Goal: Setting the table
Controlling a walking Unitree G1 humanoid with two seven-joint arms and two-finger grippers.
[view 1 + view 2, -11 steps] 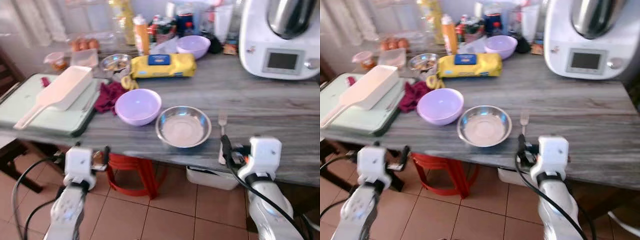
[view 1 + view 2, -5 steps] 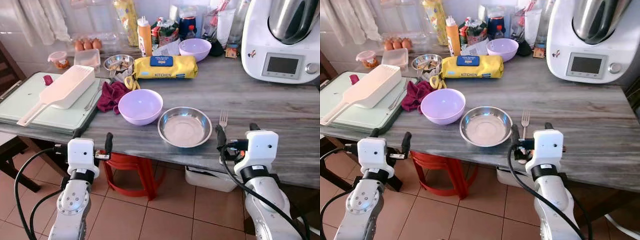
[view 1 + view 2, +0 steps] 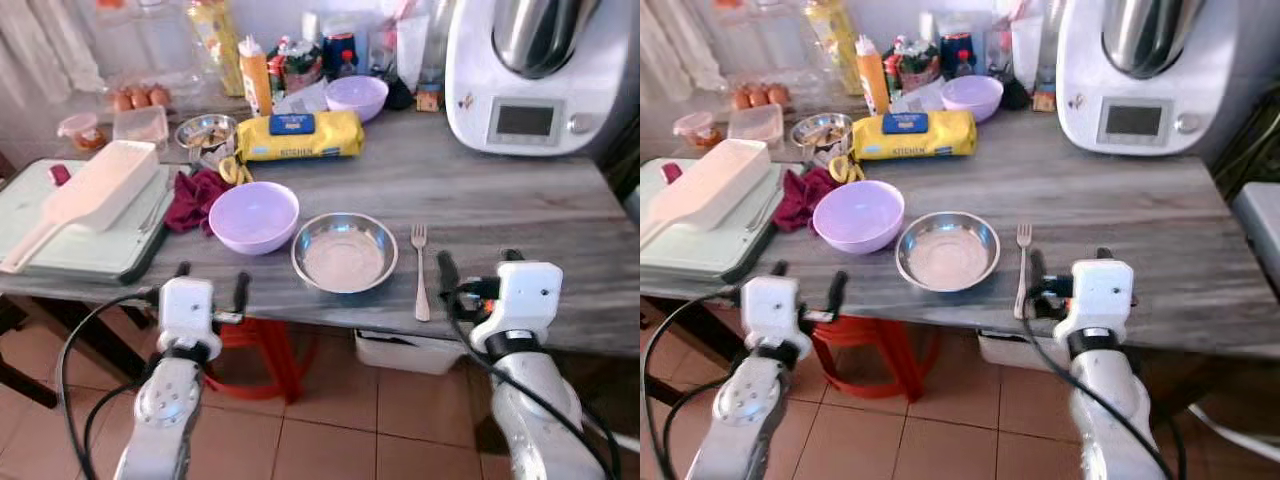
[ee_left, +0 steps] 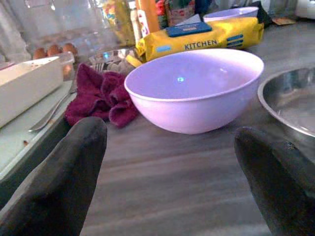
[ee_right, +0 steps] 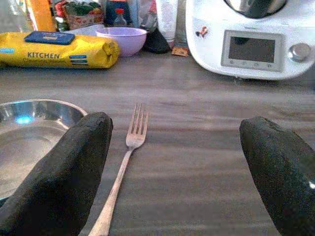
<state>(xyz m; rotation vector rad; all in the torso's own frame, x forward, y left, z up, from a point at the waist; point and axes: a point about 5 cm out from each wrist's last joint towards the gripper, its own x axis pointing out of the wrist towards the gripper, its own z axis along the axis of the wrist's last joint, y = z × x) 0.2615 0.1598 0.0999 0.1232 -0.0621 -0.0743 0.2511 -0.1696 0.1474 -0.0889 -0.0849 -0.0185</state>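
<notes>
Worktop: grey wood-grain, carrying a white kitchen machine at the back.
Steel bowl: sitting near the front edge, just beside a lilac bowl.
Fork: lying beside the steel bowl, tines pointing backward.
Left gripper: hovering at the front edge, fingers spread apart.
Right gripper: hovering near the fork, fingers spread apart.

Grey wood-grain desk, colours scattered across it.
Lilac bowl, silver bowl, maroon cloth, yellow packet with blue label.
</notes>
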